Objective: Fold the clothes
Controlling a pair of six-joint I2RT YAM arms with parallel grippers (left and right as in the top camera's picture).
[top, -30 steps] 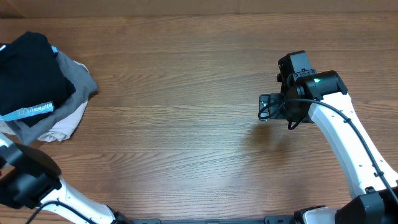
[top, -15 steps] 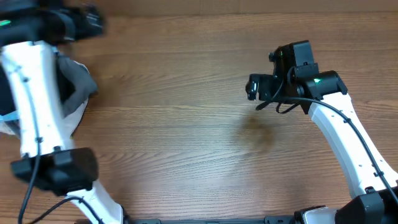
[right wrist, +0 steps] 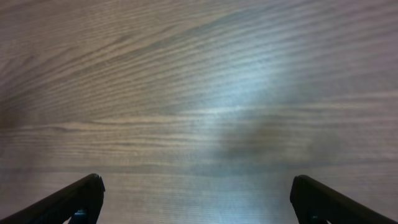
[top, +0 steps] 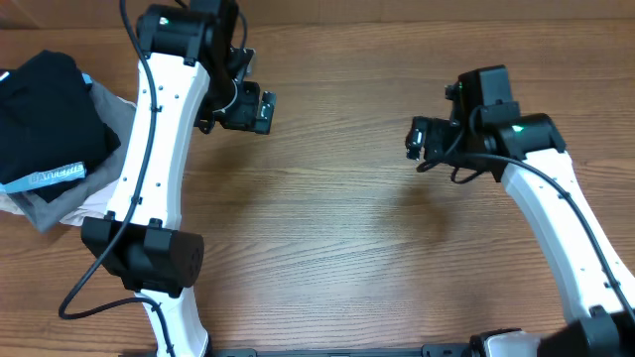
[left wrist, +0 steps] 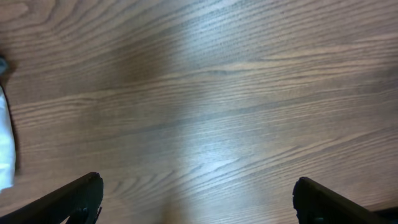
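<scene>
Two arms reach over a wooden table [top: 327, 238], and neither touches any cloth. The left gripper [top: 260, 107] hangs over bare wood near the far edge, right of the clothes pile. In the left wrist view its dark fingers [left wrist: 74, 199] sit at the two lower corners, spread wide with only wood grain between them. A strip of white cloth [left wrist: 5, 143] shows at the left edge of that view. The right gripper [top: 417, 139] hovers over the right half of the table, well apart from the pile. Its fingers [right wrist: 74, 199] are likewise spread wide with nothing between them.

The black T-shirt [top: 40, 109] lies bunched on top of the pile at the far left of the table, partly cut off by the edge of the overhead view. Across its near side runs a light blue band [top: 45, 178] with white lettering, too small to read. A grey garment [top: 114, 129] sticks out from under the T-shirt on its right side, and a white garment [top: 94, 203] lies below that, not touching the left arm's white link. No other label or brand can be made out.
</scene>
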